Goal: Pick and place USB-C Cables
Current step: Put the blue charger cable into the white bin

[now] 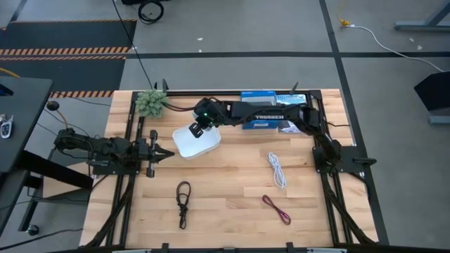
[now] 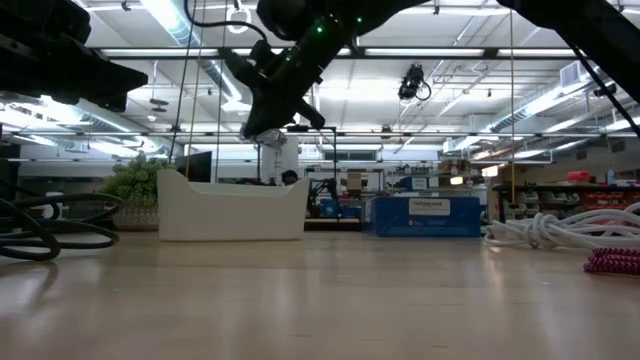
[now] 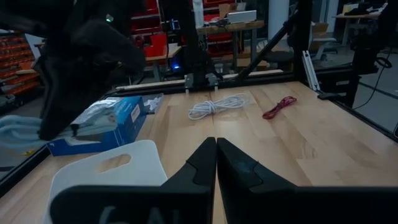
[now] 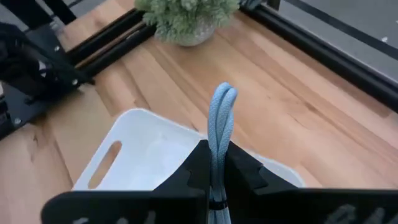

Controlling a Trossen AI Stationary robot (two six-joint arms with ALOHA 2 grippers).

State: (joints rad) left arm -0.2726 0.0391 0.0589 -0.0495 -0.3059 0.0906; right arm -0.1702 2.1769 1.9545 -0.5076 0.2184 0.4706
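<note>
The left gripper (image 1: 167,154) is held clenched on nothing, high over the table (image 1: 232,211), with the white bin (image 1: 197,142) just ahead of it. Above that bin the right gripper (image 1: 200,129) is poised, clamped on the grey-blue cable (image 4: 221,134), whose loop stands up between its fingers. Farther off from it, on the table, the black cable (image 1: 183,202), white cable (image 1: 276,169) and dark red cable (image 1: 276,209) are seen.
</note>
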